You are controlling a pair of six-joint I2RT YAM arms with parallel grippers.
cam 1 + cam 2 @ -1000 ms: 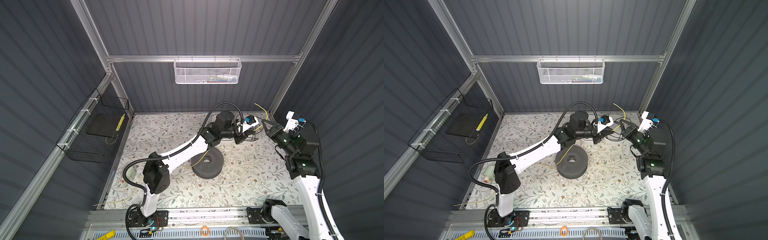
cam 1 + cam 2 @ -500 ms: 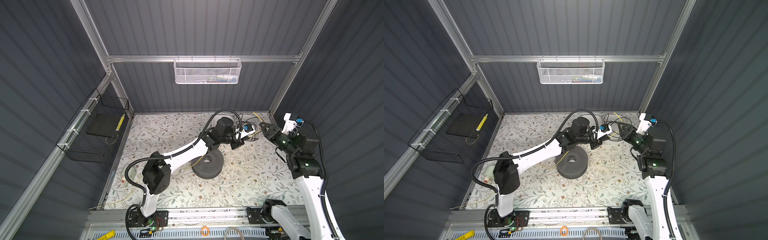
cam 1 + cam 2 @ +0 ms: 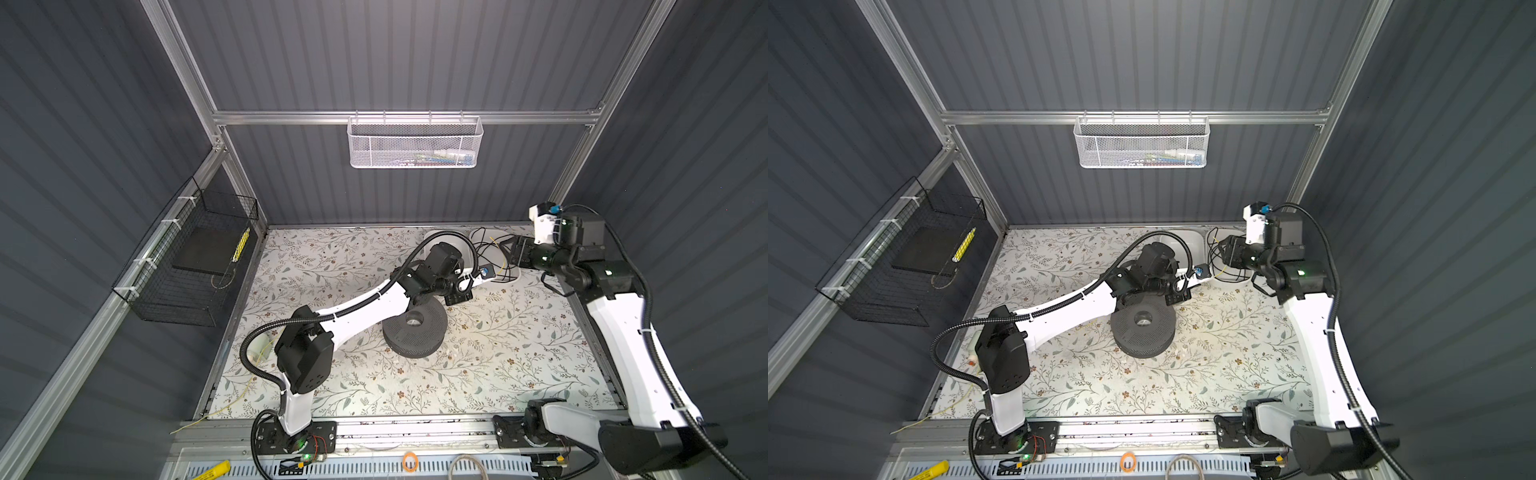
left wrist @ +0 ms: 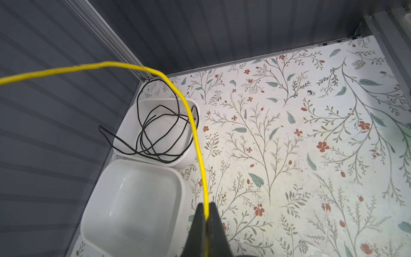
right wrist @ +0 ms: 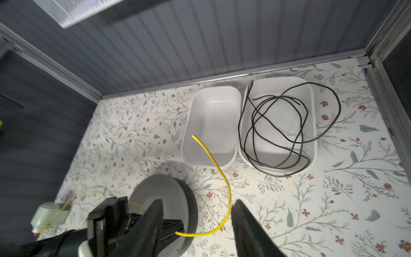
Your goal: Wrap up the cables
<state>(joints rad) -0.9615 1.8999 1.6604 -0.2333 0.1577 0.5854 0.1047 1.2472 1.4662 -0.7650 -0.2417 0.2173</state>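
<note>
The yellow cable (image 4: 196,133) rises from between the fingers of my left gripper (image 4: 205,204), which is shut on it, and arcs away out of frame. In both top views this gripper (image 3: 458,296) hangs just over the far right rim of the dark grey perforated spool (image 3: 415,332). In the right wrist view the cable (image 5: 222,173) leaves the left gripper (image 5: 175,225), curves between the spread fingers of my right gripper (image 5: 198,203) and ends free over a tray. The right gripper (image 3: 509,251) is open and holds nothing.
Two white trays stand at the back: one empty (image 5: 189,124), one (image 5: 312,124) with a tangle of thin black wire (image 5: 278,131). More yellow wire trails past a small pale object (image 5: 47,214) to the front left edge (image 3: 232,401). A black wire basket (image 3: 187,266) hangs on the left wall.
My right gripper has opened, and the yellow cable's end now runs loose between its fingers. The left gripper has come down and forward to the spool with the cable in it.
</note>
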